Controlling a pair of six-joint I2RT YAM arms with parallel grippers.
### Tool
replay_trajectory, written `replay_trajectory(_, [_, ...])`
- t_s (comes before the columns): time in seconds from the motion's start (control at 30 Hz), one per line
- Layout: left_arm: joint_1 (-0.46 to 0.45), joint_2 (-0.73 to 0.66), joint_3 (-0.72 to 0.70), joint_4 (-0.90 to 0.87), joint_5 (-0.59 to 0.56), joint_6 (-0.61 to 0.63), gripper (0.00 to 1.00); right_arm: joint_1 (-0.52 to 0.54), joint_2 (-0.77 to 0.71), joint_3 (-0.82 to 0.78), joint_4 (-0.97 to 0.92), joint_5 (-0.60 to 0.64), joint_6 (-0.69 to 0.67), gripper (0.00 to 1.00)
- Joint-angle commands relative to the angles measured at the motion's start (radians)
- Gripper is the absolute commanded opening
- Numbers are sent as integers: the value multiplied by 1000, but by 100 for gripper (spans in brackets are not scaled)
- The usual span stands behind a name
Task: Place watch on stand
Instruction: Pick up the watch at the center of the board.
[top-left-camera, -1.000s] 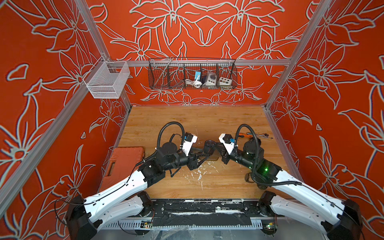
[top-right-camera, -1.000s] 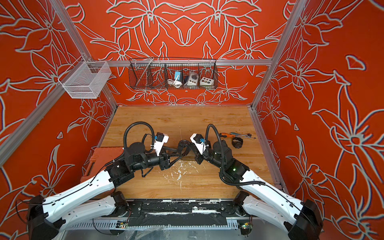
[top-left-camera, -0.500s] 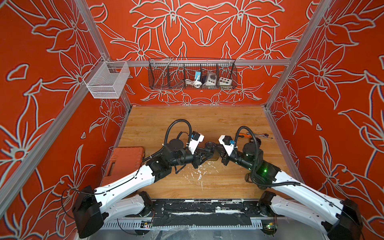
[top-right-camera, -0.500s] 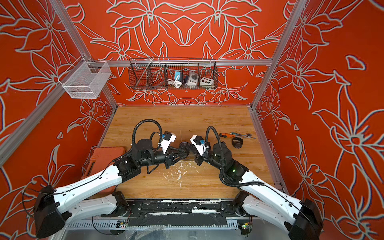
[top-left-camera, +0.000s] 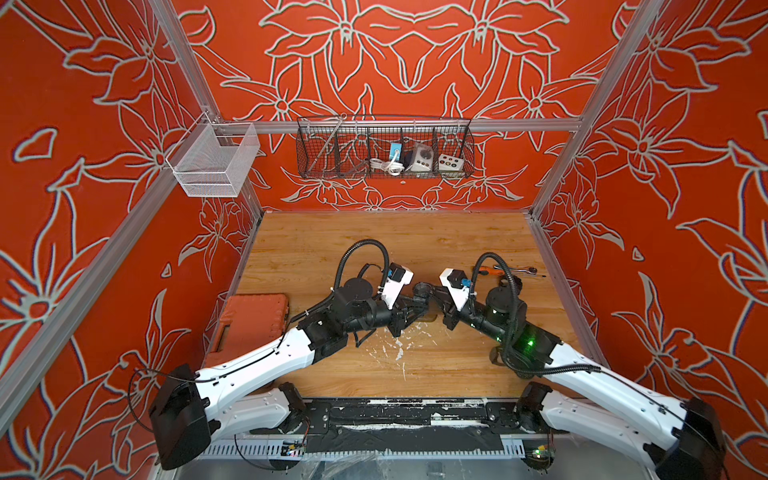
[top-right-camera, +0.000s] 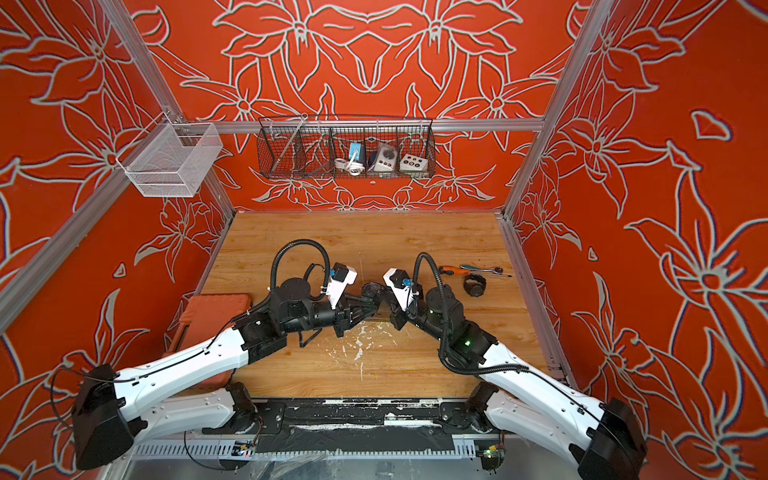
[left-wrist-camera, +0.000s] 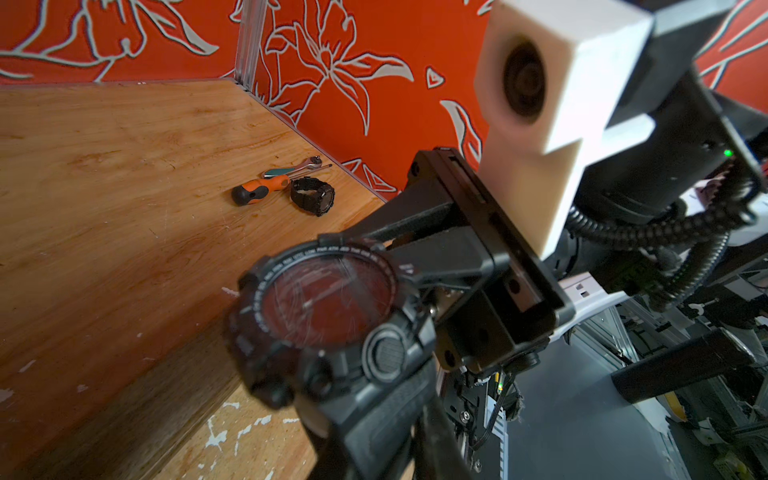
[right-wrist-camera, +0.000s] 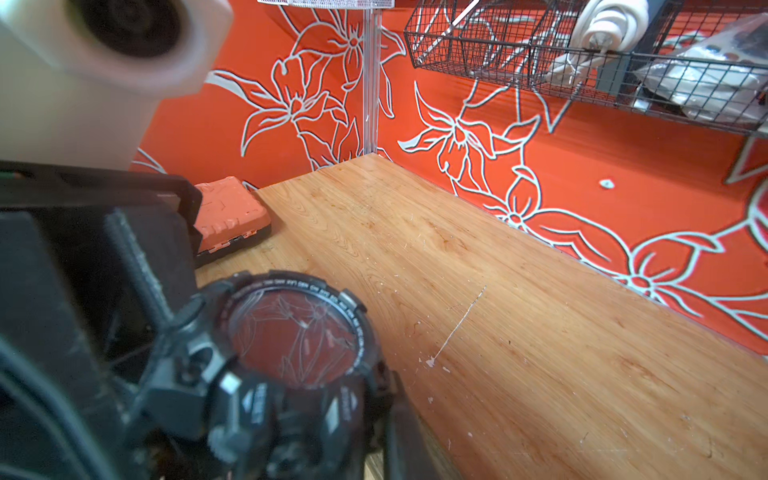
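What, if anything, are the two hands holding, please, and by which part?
The black round-faced wristwatch: left hand and right hand each apparently grip a strap.

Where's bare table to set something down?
Free: rear stretch of the table, back wall to the held watch; front centre strip. Crowded: middle around that watch; right edge with screwdriver, ratchet, second watch; left edge with orange tool case.

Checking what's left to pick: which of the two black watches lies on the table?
The watch beside the orange-handled screwdriver; the other watch is held above the table between left gripper and right gripper.
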Motion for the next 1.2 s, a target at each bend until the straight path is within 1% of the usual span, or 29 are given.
replay_trajectory(0.0, [-17,5,32,15,-36,82,0,4,-41,-30,-37,84,26,21])
replay_trajectory(0.03, [-17,6,31,14,-36,95,0,5,-55,-42,-37,92,35,25])
replay_trajectory(0.17, [-17,9,28,16,-37,129,0,4,-111,-83,-53,112,73,37])
replay_trajectory(0.33, [-21,15,19,11,-45,178,0,4,-188,-95,-130,153,124,43])
replay_trajectory(0.4, [-31,19,11,12,-45,222,0,4,-224,-80,-189,180,184,49])
replay_trajectory(0.57, [-77,27,-14,14,-71,346,0,4,-301,-12,-350,205,404,65])
replay_trajectory(0.63, [-83,34,-14,8,-72,368,0,4,-312,10,-394,175,474,70])
replay_trajectory(0.67, [-87,38,-14,7,-77,375,0,4,-315,20,-410,153,507,75])
replay_trajectory(0.73, [-91,50,-9,-1,-85,386,0,4,-315,41,-439,112,558,80])
replay_trajectory(0.8, [-98,63,-3,-11,-93,399,0,5,-309,54,-455,82,598,82])
replay_trajectory(0.93, [-130,96,16,-42,-126,446,0,6,-284,81,-472,31,637,84])
replay_trajectory(1.17, [-161,115,29,-58,-147,483,0,8,-214,131,-516,19,670,83])
